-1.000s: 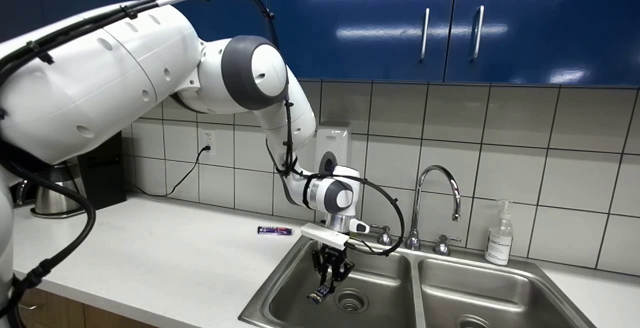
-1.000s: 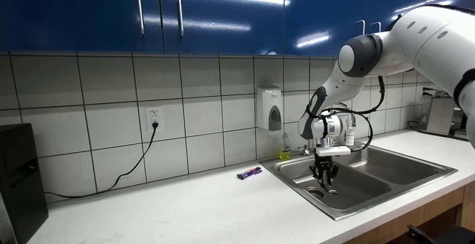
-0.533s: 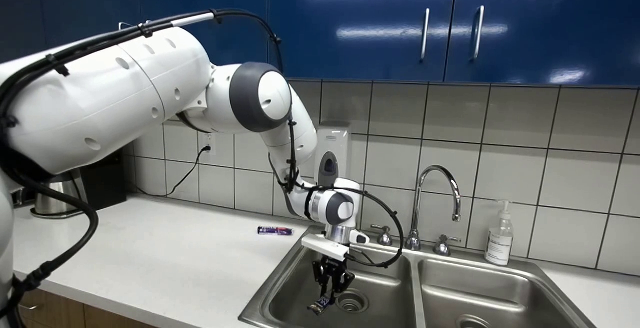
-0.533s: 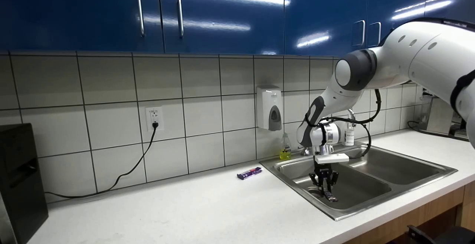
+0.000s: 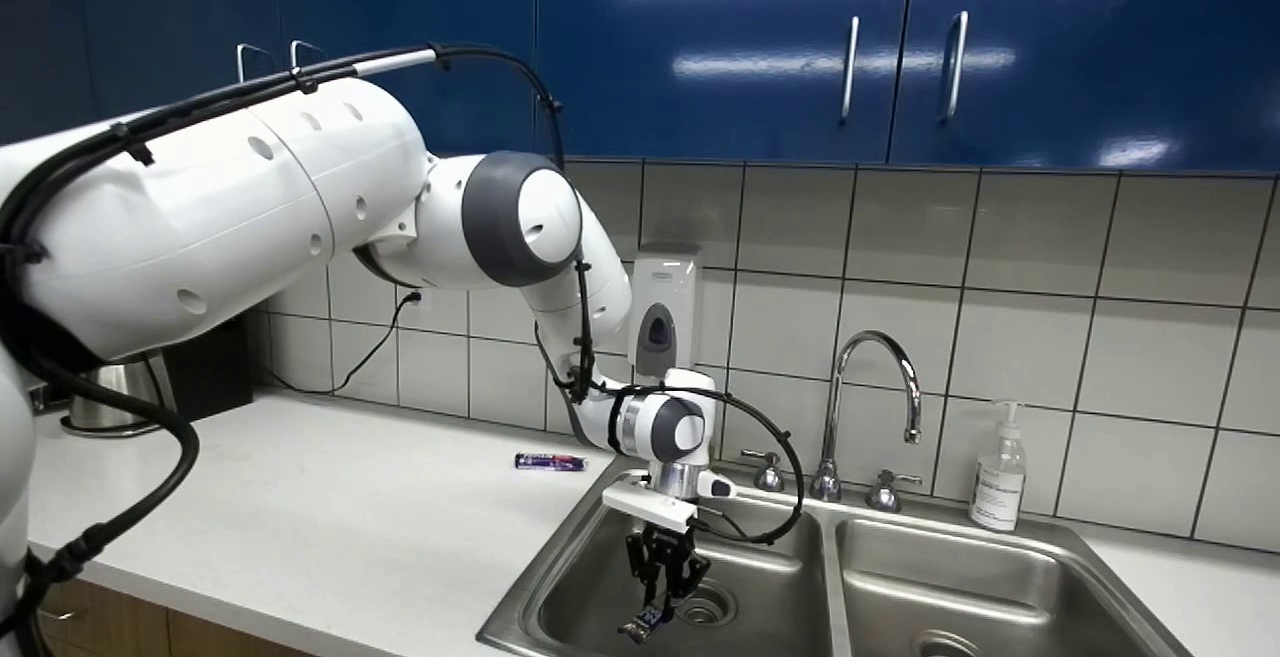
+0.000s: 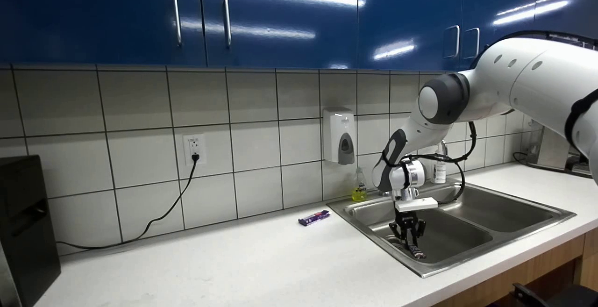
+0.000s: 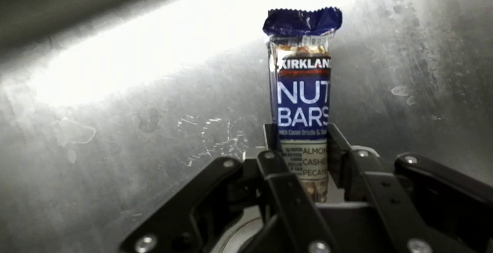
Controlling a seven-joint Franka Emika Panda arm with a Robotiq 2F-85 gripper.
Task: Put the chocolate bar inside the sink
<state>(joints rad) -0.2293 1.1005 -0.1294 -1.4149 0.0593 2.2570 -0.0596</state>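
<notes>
The chocolate bar (image 7: 304,99), a small bar in a dark blue and clear wrapper with white "NUT BARS" lettering, is held in my gripper (image 7: 303,145). One finger is against each of its long sides in the wrist view. The bar also shows in both exterior views (image 5: 643,623) (image 6: 416,252), tilted downward from the fingertips. My gripper (image 5: 660,607) is inside the left basin of the steel double sink (image 5: 558,557), beside the drain, below rim level. The sink also shows in an exterior view (image 6: 380,239). Whether the bar touches the basin floor is unclear.
A chrome faucet (image 5: 836,407) and its handles stand behind the basins. A divider (image 5: 835,577) separates the right basin. A pump bottle (image 5: 998,477) and a yellow soap bottle (image 6: 359,190) stand near the rim. A purple wrapped item (image 6: 314,217) lies on the counter.
The arm and gripper have moved downward with the bar, deeper into the left basin. The grip on the bar stays the same. The purple item has not moved.
</notes>
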